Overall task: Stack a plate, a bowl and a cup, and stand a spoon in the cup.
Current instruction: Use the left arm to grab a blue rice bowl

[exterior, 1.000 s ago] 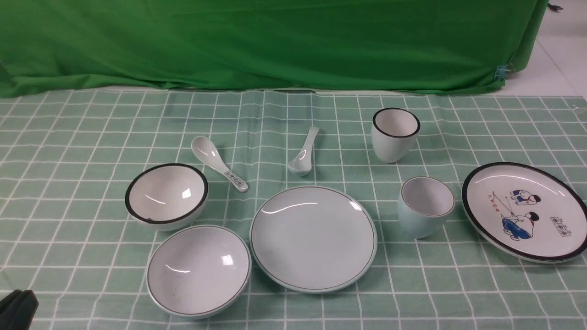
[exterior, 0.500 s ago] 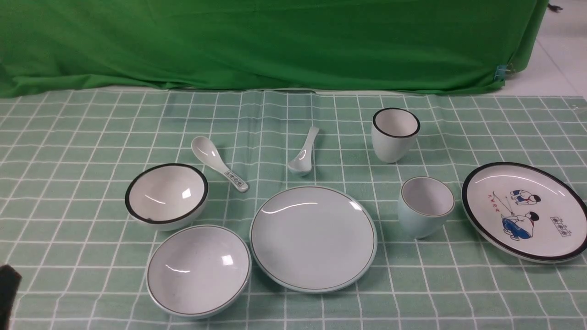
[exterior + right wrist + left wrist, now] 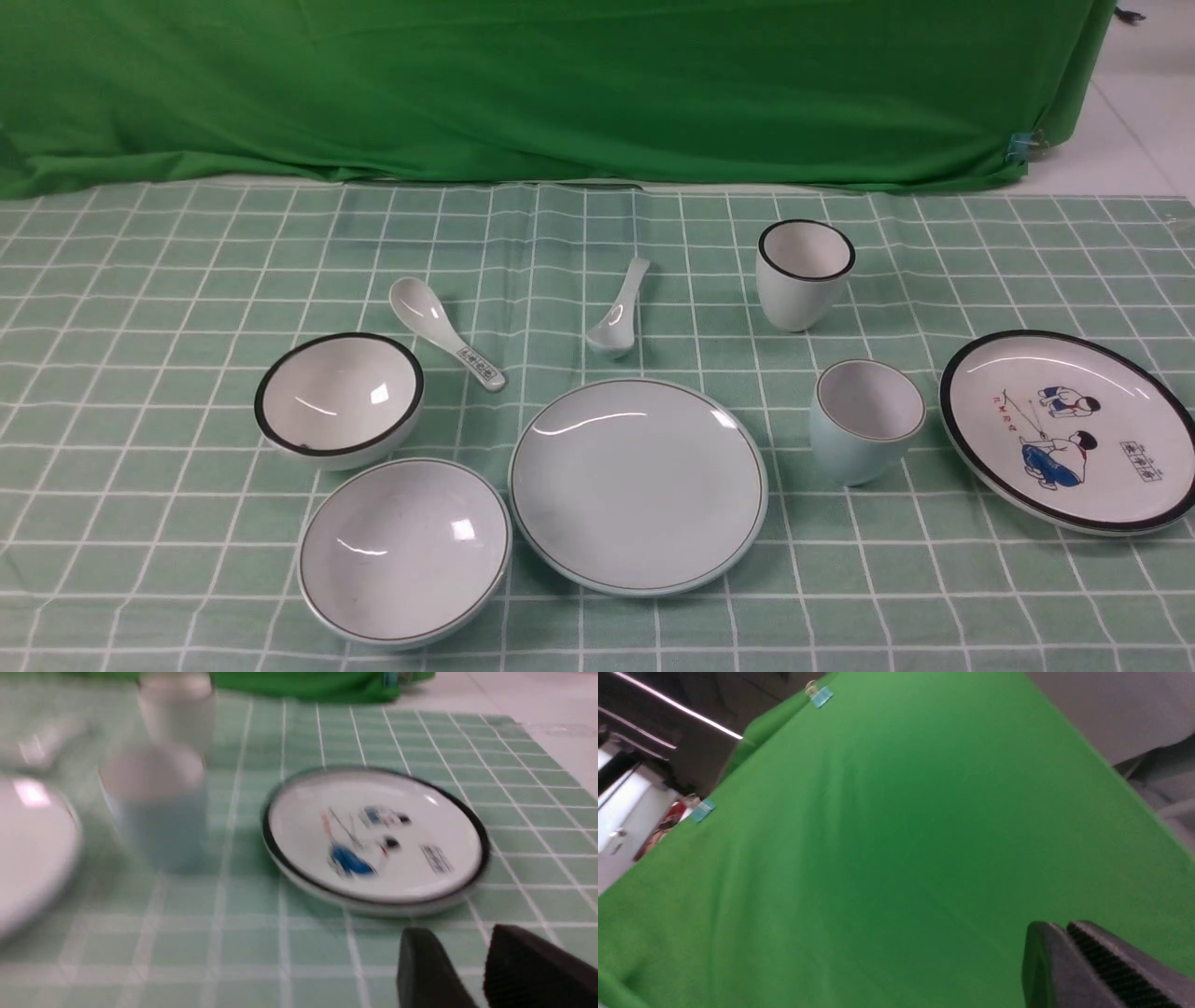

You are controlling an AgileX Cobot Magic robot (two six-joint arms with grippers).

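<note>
The pale blue-green plate lies at the table's front centre. To its left sits the shallow bowl, and to its right stands the cup. The plain spoon lies behind the plate. Neither gripper shows in the front view. In the left wrist view my left gripper is shut on nothing and faces the green backdrop. My right gripper hovers low over the tablecloth, slightly open and empty, near the cartoon plate. The cup and the plate's edge show blurred beyond it.
A black-rimmed white bowl and a patterned white spoon lie at the left. A black-rimmed white cup stands behind the pale cup. The cartoon plate lies at the right. A green backdrop hangs behind the table.
The dark left gripper seen at the front view's bottom-left corner has moved out of that view. The tableware has not moved.
</note>
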